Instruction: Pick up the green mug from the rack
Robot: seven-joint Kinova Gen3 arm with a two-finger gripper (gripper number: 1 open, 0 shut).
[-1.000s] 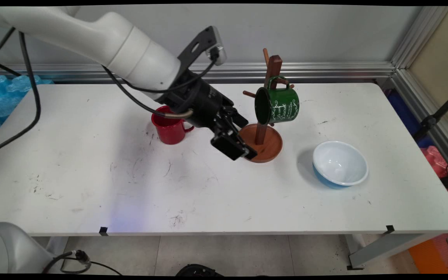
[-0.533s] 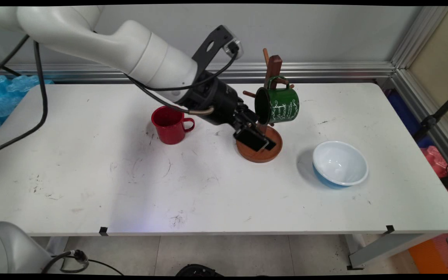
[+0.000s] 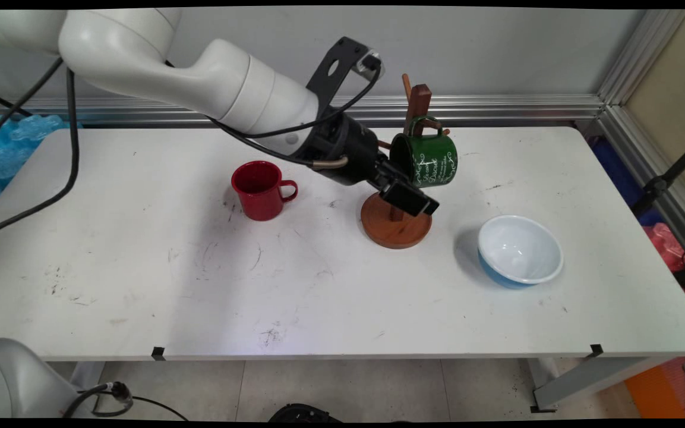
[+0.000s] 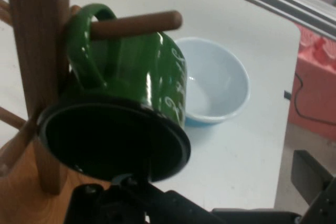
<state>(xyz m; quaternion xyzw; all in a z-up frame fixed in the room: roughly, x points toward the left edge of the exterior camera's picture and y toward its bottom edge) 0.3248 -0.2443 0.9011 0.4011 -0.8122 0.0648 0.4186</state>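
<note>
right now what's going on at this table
The gripper is right up at the green mug, which hangs by its handle on a peg of the wooden mug tree, mouth tilted toward the gripper. It holds nothing. A red mug stands upright to one side of the tree, a blue-and-white bowl to the other.

We see a glossy enamel-like green mug (image 4: pixel 131 77) on a smooth brown wooden mug tree (image 3: pixel 395 223), a shiny blue-and-white bowl (image 3: pixel 520 249), a glossy red mug (image 3: pixel 259 190), and a scuffed matt white table (image 3: pixel 140 267)
</note>
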